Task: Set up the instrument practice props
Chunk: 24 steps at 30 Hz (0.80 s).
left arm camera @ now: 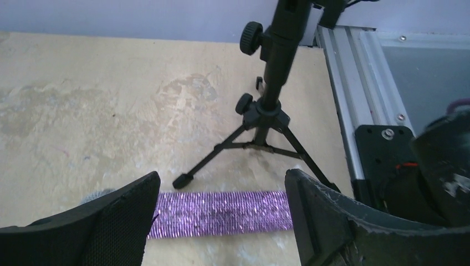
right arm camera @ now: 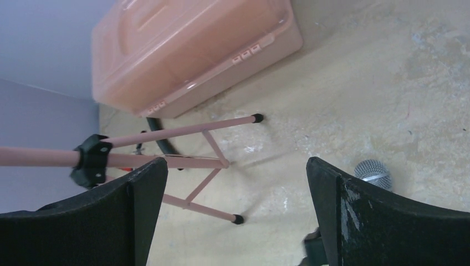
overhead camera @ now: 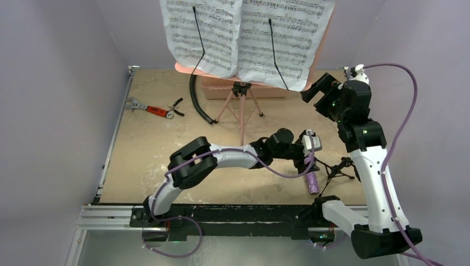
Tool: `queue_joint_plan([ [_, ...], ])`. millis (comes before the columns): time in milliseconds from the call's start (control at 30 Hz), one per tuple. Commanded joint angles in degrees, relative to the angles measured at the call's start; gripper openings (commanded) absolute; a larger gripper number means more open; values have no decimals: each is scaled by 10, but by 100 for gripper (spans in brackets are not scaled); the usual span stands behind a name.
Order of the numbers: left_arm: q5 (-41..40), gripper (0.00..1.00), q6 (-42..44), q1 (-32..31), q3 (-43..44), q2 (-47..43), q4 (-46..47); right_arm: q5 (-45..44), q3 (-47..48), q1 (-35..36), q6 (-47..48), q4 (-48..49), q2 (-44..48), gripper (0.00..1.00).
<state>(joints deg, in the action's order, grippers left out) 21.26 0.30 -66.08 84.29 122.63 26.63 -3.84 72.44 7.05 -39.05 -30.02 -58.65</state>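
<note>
Left wrist view: the left tool (left arm camera: 221,176) stands wide over the purple microphone (left arm camera: 221,213), which lies flat at the bottom of the frame, near the black mic stand (left arm camera: 266,111) legs. Only the right wrist view shows clearly the pink box (right arm camera: 188,50), upper left, behind the music stand (right arm camera: 183,130) legs; the right tool (right arm camera: 237,163) is wide, empty. Only the top view shows the sheet-music pages (overhead camera: 244,36), top centre. The desk (overhead camera: 155,144) is beige and worn, the walls (overhead camera: 55,111) pale violet.

Diffuse, even indoor light in all three views; no strong glare.
Overhead view sharp, with only faint shadows on the tan table (overhead camera: 149,116). In the right wrist view, the pink box (right arm camera: 188,50) at upper left is slightly soft.
</note>
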Motion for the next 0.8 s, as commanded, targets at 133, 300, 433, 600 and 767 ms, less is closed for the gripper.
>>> queue_joint_plan([
  [133, 44, 76, -25, -2, 152, 118, 65, 58, 69, -4, -52, -47, 15, 97],
  [300, 81, 75, -19, -7, 252, 188, 78, 76, 78, -3, -57, -48, 18, 96],
  [433, 108, 74, -22, -12, 311, 225, 94, 75, 84, -4, -53, -49, 17, 96],
  [600, 129, 71, -38, -20, 327, 246, 140, 73, 86, -3, -51, -46, 16, 94],
  [767, 180, 69, -13, -24, 307, 234, 129, 74, 90, -4, -54, -45, 18, 94],
])
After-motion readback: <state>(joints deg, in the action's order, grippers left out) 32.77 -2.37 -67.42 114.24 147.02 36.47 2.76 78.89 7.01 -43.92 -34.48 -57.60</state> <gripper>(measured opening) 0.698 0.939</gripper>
